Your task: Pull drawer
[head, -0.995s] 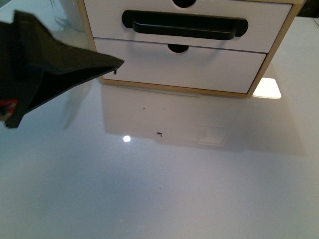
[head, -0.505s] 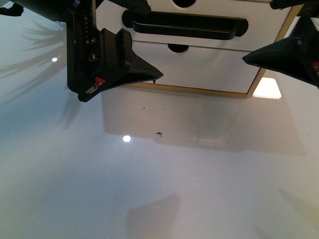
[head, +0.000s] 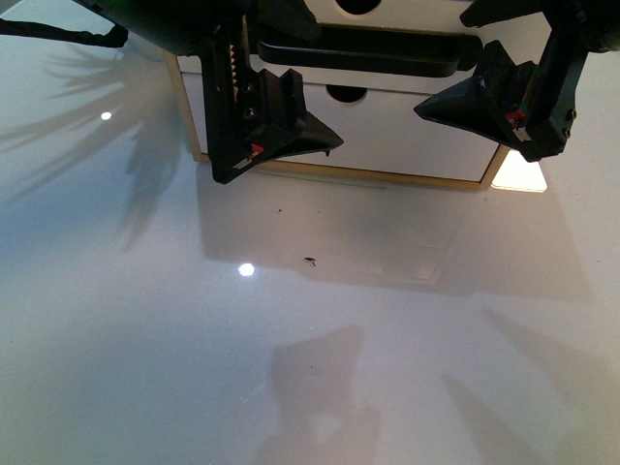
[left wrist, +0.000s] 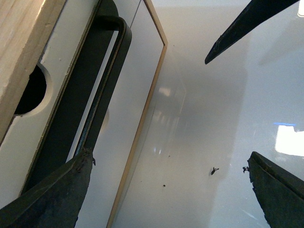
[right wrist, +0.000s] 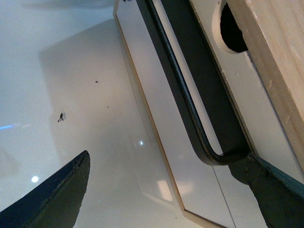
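Drawer (head: 407, 17), top centre: left end effector (left wrist: 169, 159), right end effector (right wrist: 168, 156) agape; either, seemingly misaligned, may miss handle (head: 387, 53).

No text, number, brand or sign can be read in any view. The only marks are a small red patch (head: 257, 149) on the left gripper (left wrist: 169, 164) and a second red patch (head: 511, 117) on the right gripper (right wrist: 166, 159). Both are too small to tell whether they carry any lettering.
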`<state>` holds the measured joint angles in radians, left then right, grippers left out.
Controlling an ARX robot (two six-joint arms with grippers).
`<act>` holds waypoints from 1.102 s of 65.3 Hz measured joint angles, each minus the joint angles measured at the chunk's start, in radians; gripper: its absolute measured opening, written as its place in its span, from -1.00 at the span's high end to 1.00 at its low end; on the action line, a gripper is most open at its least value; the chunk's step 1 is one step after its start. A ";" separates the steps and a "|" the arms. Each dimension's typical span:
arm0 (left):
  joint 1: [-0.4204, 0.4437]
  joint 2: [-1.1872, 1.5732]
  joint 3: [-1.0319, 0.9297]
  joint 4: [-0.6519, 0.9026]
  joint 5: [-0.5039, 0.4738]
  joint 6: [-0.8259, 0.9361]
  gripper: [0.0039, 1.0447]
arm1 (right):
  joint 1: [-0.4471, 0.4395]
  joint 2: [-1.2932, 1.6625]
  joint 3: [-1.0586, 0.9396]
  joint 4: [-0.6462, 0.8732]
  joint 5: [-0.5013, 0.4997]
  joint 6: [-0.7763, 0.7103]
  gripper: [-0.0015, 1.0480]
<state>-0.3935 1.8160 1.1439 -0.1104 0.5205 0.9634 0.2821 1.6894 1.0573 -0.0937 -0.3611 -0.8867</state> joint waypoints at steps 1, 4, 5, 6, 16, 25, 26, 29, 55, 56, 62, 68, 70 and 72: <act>-0.001 0.003 0.003 0.000 0.000 0.000 -0.87 | 0.000 0.002 0.002 0.000 -0.001 0.000 -0.83; -0.003 0.012 0.013 0.001 0.000 -0.003 -0.87 | -0.001 0.010 0.007 0.002 -0.003 0.000 -0.83; -0.004 0.017 0.019 0.001 0.000 -0.003 -0.87 | -0.001 0.015 0.010 0.003 -0.004 0.000 -0.83; -0.005 0.019 0.022 0.001 0.000 -0.004 -0.87 | -0.001 0.017 0.011 0.004 -0.005 0.000 -0.83; -0.014 0.053 0.063 0.001 -0.002 -0.007 -0.87 | -0.008 0.038 0.015 0.013 -0.020 0.001 -0.83; -0.019 0.079 0.096 -0.020 -0.024 0.006 -0.87 | -0.017 0.041 0.015 0.025 -0.029 0.003 -0.83; -0.019 0.081 0.098 -0.022 -0.028 0.011 -0.87 | -0.018 0.041 0.015 0.026 -0.029 0.004 -0.83; -0.019 0.091 0.105 -0.027 -0.045 0.024 -0.87 | -0.021 0.042 0.015 0.031 -0.034 0.005 -0.83; -0.010 0.169 0.151 -0.021 -0.083 0.074 -0.87 | -0.022 0.053 0.025 0.041 -0.058 0.011 -0.83; -0.010 0.169 0.152 -0.021 -0.084 0.076 -0.87 | -0.022 0.054 0.026 0.041 -0.058 0.011 -0.83; -0.009 0.179 0.157 -0.023 -0.095 0.088 -0.87 | -0.020 0.067 0.032 0.042 -0.054 0.011 -0.83; -0.009 0.185 0.159 -0.021 -0.098 0.092 -0.87 | -0.016 0.083 0.040 0.049 -0.055 0.011 -0.83; -0.009 0.186 0.159 -0.021 -0.097 0.092 -0.87 | -0.015 0.087 0.043 0.050 -0.055 0.011 -0.83; -0.009 0.186 0.159 -0.022 -0.093 0.091 -0.87 | -0.013 0.094 0.047 0.050 -0.056 0.011 -0.83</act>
<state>-0.4026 2.0022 1.3029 -0.1322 0.4271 1.0546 0.2687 1.7832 1.1046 -0.0437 -0.4171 -0.8757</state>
